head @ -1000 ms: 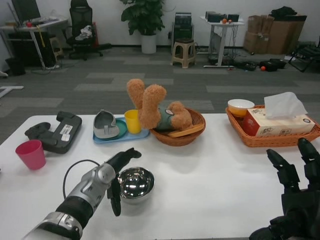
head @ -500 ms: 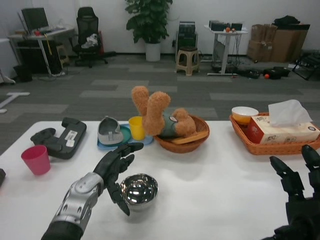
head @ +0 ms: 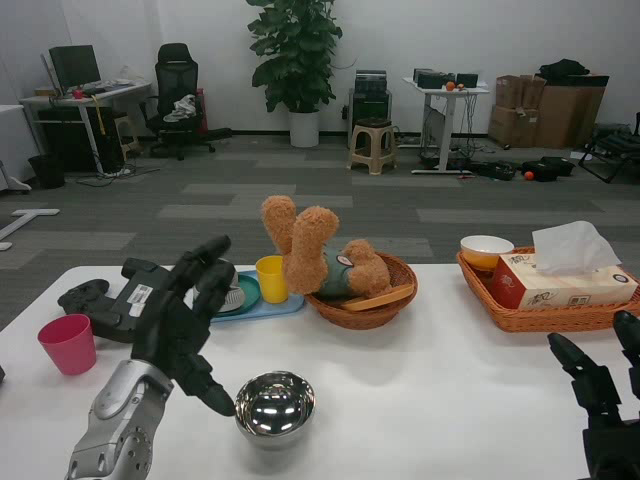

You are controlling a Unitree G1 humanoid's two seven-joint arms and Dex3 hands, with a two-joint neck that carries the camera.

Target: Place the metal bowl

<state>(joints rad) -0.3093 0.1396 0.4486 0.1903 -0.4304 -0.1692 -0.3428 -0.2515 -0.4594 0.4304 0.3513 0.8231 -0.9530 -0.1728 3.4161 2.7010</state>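
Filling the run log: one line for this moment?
metal bowl: upright on table | left hand: open, raised beside bowl, apart | right hand: open, idle

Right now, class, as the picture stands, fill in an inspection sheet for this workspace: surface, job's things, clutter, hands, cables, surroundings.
Surface: white table, metal bowl's faint shadow showing on it.
Job's things: shiny round metal bowl upright on the table near the front, touched by nothing.
Clutter: pink plastic cup, black game controller, blue tray with yellow cup, round wicker basket holding a brown teddy bear, rectangular wicker basket with tissue box and orange bowl.
Hands: left hand raised beside the bowl, fingers spread; right hand low at the right edge, fingers apart.
Cables: nothing seen on the table.
Surroundings: potted plant, office chair, desks, cardboard boxes.
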